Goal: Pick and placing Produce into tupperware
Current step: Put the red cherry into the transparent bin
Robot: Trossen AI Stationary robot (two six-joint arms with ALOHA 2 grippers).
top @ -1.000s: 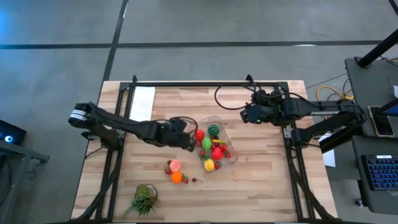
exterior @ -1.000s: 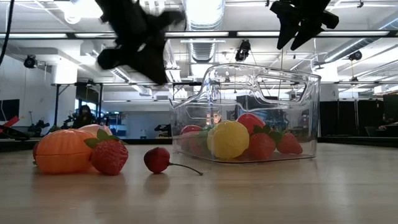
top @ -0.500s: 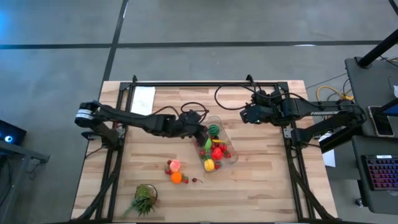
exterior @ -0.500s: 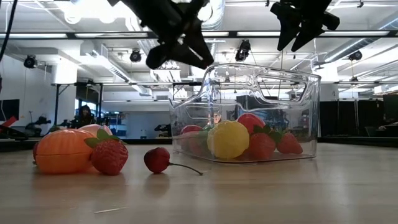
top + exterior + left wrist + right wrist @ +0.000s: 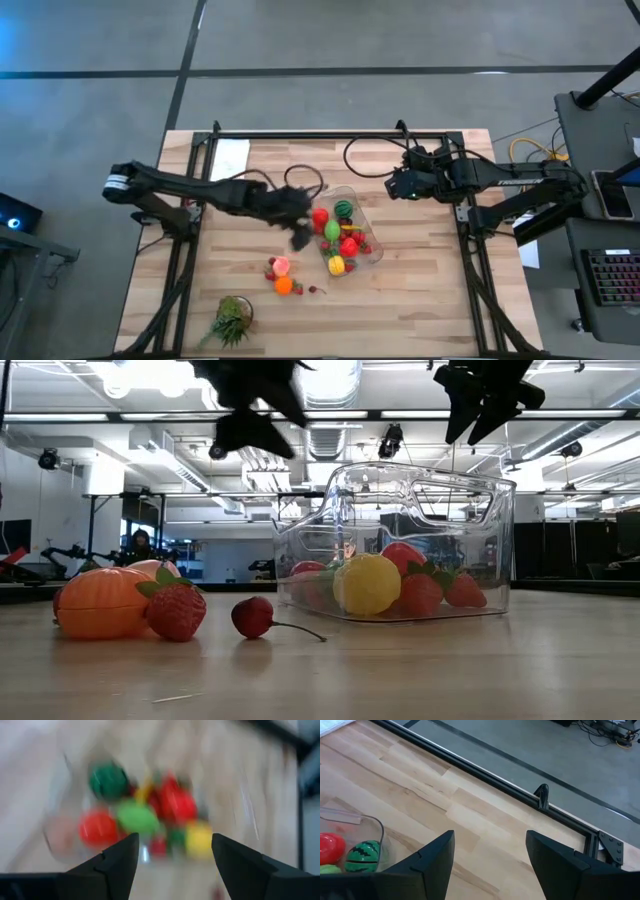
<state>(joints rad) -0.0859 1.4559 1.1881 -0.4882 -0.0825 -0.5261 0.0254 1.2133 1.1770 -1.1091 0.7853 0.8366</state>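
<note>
The left hand (image 5: 298, 232) hovers with its dark fingers (image 5: 117, 862) spread and nothing between them, just beside the clear rectangular plastic tupperware (image 5: 368, 232) on the pale wooden desk (image 5: 420, 290). Inside that container, just ahead of the hand, lie small toy produce pieces (image 5: 340, 238) in red, green and yellow, while an orange fruit, a strawberry and a cherry (image 5: 253, 616) sit on the desk below it. The right hand (image 5: 397, 184), spread and empty, waits beyond the container's far end.

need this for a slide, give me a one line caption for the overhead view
Left end effector open beside a clear container of toy produce, more pieces loose on the table, right end effector waiting behind.
</note>
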